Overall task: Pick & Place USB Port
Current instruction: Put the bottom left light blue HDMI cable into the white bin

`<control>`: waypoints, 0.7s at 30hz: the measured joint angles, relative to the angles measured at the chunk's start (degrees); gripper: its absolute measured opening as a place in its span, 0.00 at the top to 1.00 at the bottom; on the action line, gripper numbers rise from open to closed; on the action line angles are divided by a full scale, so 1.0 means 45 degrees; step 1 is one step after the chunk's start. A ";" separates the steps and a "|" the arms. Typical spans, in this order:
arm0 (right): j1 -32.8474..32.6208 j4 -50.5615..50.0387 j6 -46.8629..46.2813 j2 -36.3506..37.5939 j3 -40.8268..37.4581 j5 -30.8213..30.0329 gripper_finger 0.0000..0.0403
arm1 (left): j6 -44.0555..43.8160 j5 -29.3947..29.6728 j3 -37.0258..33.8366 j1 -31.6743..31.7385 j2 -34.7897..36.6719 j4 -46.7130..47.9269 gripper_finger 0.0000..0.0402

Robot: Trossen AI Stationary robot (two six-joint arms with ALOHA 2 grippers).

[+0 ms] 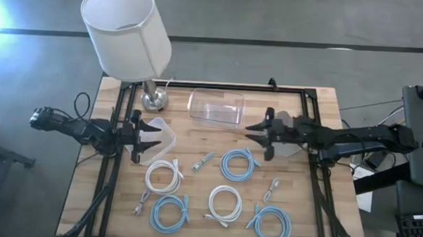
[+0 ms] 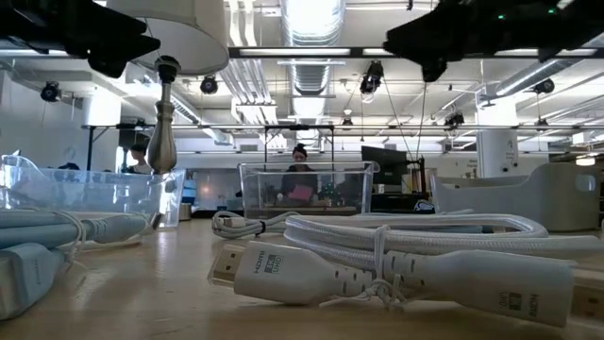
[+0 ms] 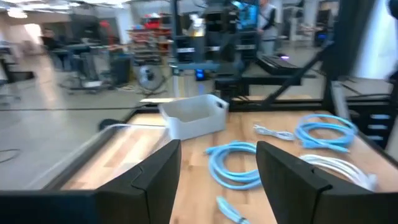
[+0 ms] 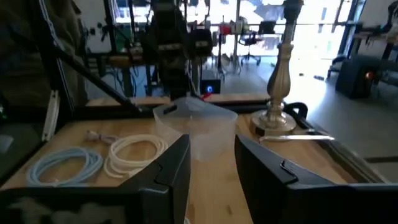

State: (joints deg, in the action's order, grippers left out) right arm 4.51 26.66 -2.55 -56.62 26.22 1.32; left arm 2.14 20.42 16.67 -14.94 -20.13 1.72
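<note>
Now, loose USB plug (image 1: 203, 161): lying flat on the bare wood near the table's middle, between a white cable coil (image 1: 163, 175) and a blue cable coil (image 1: 238, 163), touching neither. Nothing holds it.
Left gripper (image 1: 144, 138): hovering by the table's left edge, over the clear tub (image 1: 166, 133), fingers spread wide, nothing between them.
Right gripper (image 1: 263, 133): hovering right of the table's middle, jaws parted and empty, just beside the pale grey bin (image 1: 292, 137) that sits under its arm.
Left wrist view: both dark fingers (image 3: 155, 180) apart, the grey bin and a blue coil showing on the wood beyond.
Right wrist view: fingers (image 4: 168, 171) apart too, the clear tub straight ahead.
Other cables: a second white coil (image 1: 225, 203) and two more blue coils (image 1: 169, 212) (image 1: 273, 223) along the near edge.
Clear box (image 1: 216, 108): at the far edge, about midway.
Lamp (image 1: 125, 27): white shade, metal base standing at the far left corner.
</note>
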 joint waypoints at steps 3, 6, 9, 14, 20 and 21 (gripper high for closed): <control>0.0000 -0.0570 0.0030 -0.1162 0.0728 0.0004 0.68 | -0.0307 -0.0513 0.0339 0.0000 -0.0499 0.0213 0.47; 0.0000 -0.1874 -0.0133 -0.2067 0.1518 0.0004 0.67 | -0.0546 -0.1143 0.0656 0.0000 -0.1090 0.0301 0.47; 0.0000 -0.3266 -0.0436 -0.2804 0.2218 0.0007 0.67 | -0.0738 -0.1841 0.0957 0.0000 -0.1775 0.0315 0.47; 0.0000 -0.4981 -0.0982 -0.3733 0.3114 0.0011 0.69 | -0.1183 -0.2119 0.1549 -0.0092 -0.3136 0.1047 0.47; 0.0000 -0.5544 -0.0975 -0.4553 0.3717 0.0013 0.70 | -0.1935 -0.3315 0.1832 -0.0471 -0.4694 0.1308 0.47; 0.0000 -0.5519 -0.0970 -0.4655 0.3776 0.0014 0.70 | -0.2090 -0.3376 0.1904 -0.0586 -0.4931 0.1314 0.47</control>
State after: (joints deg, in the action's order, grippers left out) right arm 4.51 1.82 -6.91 -77.57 43.22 1.39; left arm -7.27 5.23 25.24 -17.58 -42.32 7.63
